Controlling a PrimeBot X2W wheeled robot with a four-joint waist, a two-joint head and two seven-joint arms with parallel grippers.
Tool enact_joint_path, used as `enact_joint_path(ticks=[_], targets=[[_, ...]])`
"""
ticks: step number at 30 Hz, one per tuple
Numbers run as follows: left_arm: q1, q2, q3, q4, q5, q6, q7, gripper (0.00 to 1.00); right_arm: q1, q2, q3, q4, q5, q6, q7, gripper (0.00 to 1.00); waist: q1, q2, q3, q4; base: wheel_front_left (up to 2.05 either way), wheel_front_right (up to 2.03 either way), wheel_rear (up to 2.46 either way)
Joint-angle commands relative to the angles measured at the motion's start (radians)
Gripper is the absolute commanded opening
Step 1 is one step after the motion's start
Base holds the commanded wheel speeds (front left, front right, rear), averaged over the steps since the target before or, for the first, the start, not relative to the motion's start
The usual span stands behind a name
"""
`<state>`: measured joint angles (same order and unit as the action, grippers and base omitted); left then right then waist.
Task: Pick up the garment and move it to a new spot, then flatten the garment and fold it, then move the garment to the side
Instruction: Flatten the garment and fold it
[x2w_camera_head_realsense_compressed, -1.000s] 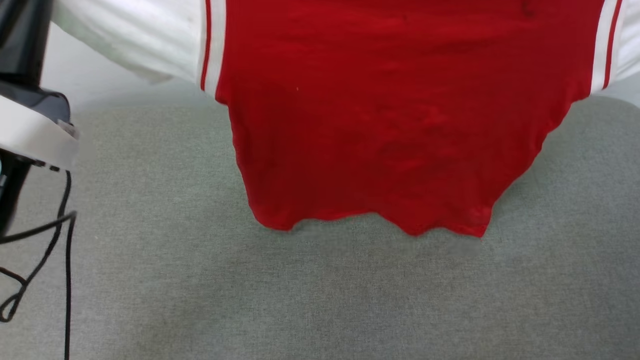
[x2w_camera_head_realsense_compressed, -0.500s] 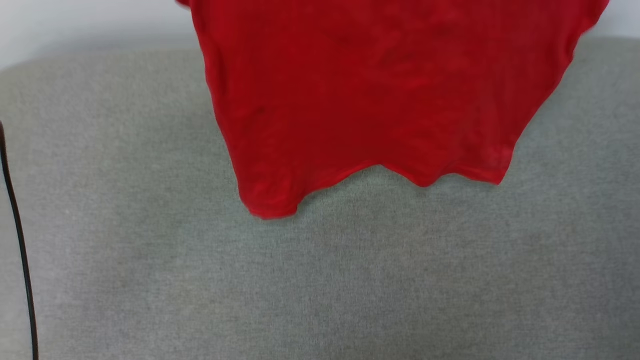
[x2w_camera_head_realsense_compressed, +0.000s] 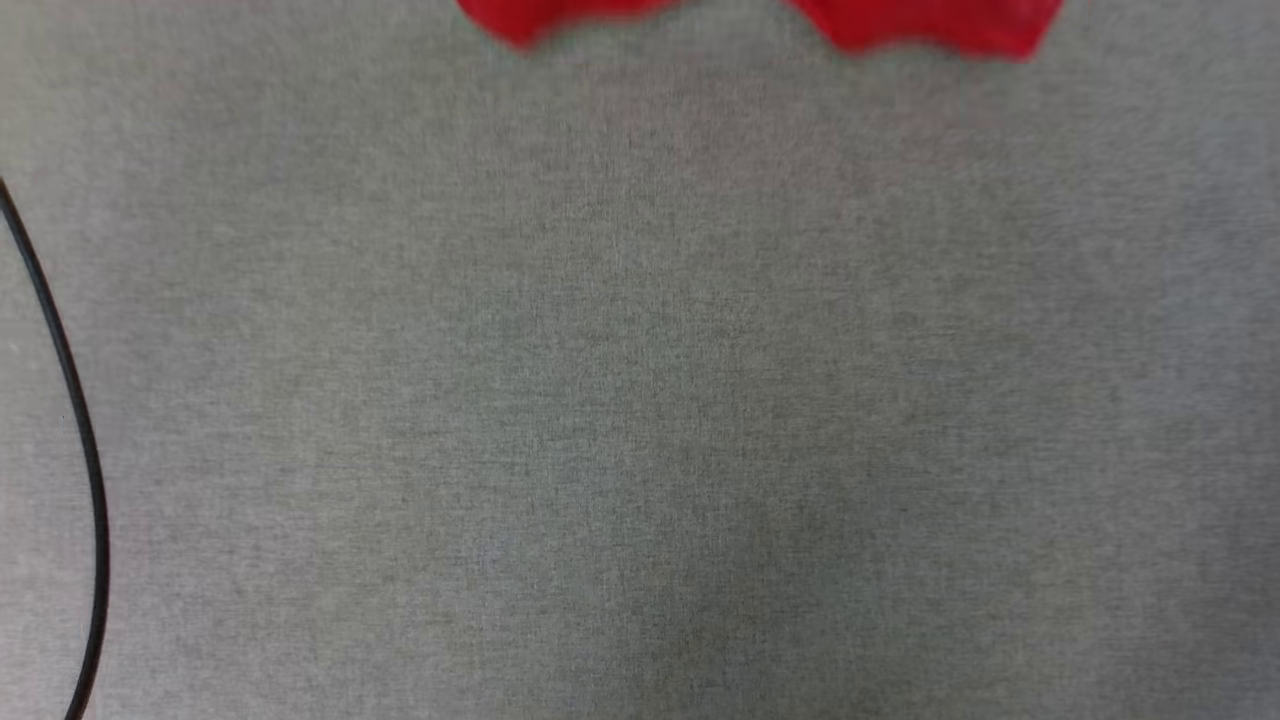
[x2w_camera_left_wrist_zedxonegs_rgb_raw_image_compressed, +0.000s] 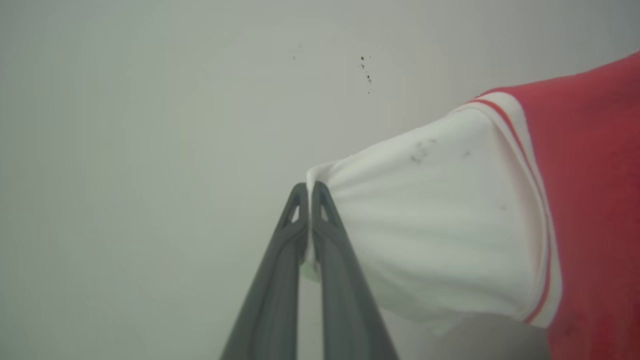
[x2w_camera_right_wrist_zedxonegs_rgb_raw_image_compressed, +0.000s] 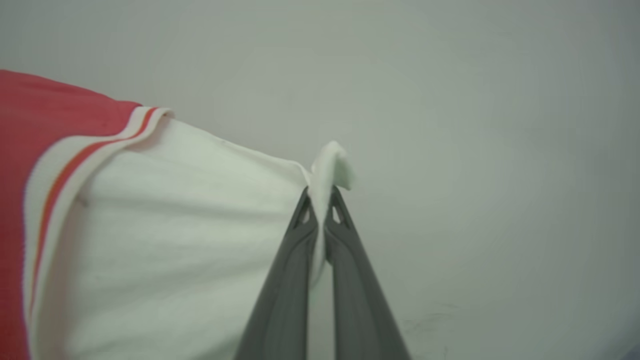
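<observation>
The garment is a red T-shirt with white sleeves and red-white striped trim. Its red hem (x2w_camera_head_realsense_compressed: 930, 25) hangs at the top edge of the head view, above the grey cloth surface (x2w_camera_head_realsense_compressed: 640, 400). In the left wrist view my left gripper (x2w_camera_left_wrist_zedxonegs_rgb_raw_image_compressed: 310, 189) is shut on the edge of one white sleeve (x2w_camera_left_wrist_zedxonegs_rgb_raw_image_compressed: 435, 225), with the red body (x2w_camera_left_wrist_zedxonegs_rgb_raw_image_compressed: 595, 200) stretching off to the right. My right gripper (x2w_camera_right_wrist_zedxonegs_rgb_raw_image_compressed: 320, 192) is shut on the other white sleeve (x2w_camera_right_wrist_zedxonegs_rgb_raw_image_compressed: 190, 240), a fold of cloth poking above its tips. The shirt hangs spread between both grippers.
A black cable (x2w_camera_head_realsense_compressed: 70, 420) curves down the left edge of the head view over the grey surface. A pale wall (x2w_camera_left_wrist_zedxonegs_rgb_raw_image_compressed: 150, 125) stands behind both grippers in the wrist views.
The head view has tilted downward, so the shirt has slid up to the top edge and the grey surface takes up most of that view. The hem has rippled a little. Both grips hold.
</observation>
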<state>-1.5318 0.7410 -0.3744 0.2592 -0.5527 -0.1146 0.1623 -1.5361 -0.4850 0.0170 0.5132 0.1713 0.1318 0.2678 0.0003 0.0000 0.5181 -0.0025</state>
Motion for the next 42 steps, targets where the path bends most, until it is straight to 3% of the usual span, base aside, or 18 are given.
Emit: enact_joint_path(ticks=[1,11,21,33,38,42], targets=[[-0.053,-0.011,-0.005,0.048,0.014,0.0,-0.024,0.0,-0.045,0.004,-0.015,0.034,-0.019,-0.002,-0.023,0.0,-0.0003,0.0,0.061,0.009,0.0,0.0,0.0],[-0.247,-0.106,-0.08,0.321,0.057,-0.013,-0.219,0.0,-0.202,0.075,-0.095,0.25,-0.092,-0.002,-0.198,0.0,-0.0003,0.0,0.142,0.029,0.0,0.0,0.0],[-0.078,-0.172,-0.216,0.437,-0.013,-0.015,-0.346,0.0,-0.087,0.12,-0.128,0.416,-0.051,-0.002,-0.276,0.0,-0.0003,0.0,0.107,0.048,0.0,0.0,0.0],[0.254,-0.139,-0.284,0.423,-0.133,-0.015,-0.388,0.0,0.245,0.147,-0.081,0.455,0.098,-0.002,-0.298,0.0,-0.0003,0.0,-0.046,0.024,0.0,0.0,0.0],[0.46,-0.115,-0.295,0.357,-0.173,0.004,-0.397,0.0,0.455,0.119,-0.045,0.379,0.23,-0.002,-0.271,0.0,-0.0003,0.0,-0.131,0.024,0.0,0.0,0.0],[0.666,-0.082,-0.311,0.254,-0.21,0.051,-0.39,0.0,0.678,0.091,-0.009,0.24,0.39,-0.002,-0.218,0.0,-0.0003,0.0,-0.21,0.029,0.0,0.0,0.0]])
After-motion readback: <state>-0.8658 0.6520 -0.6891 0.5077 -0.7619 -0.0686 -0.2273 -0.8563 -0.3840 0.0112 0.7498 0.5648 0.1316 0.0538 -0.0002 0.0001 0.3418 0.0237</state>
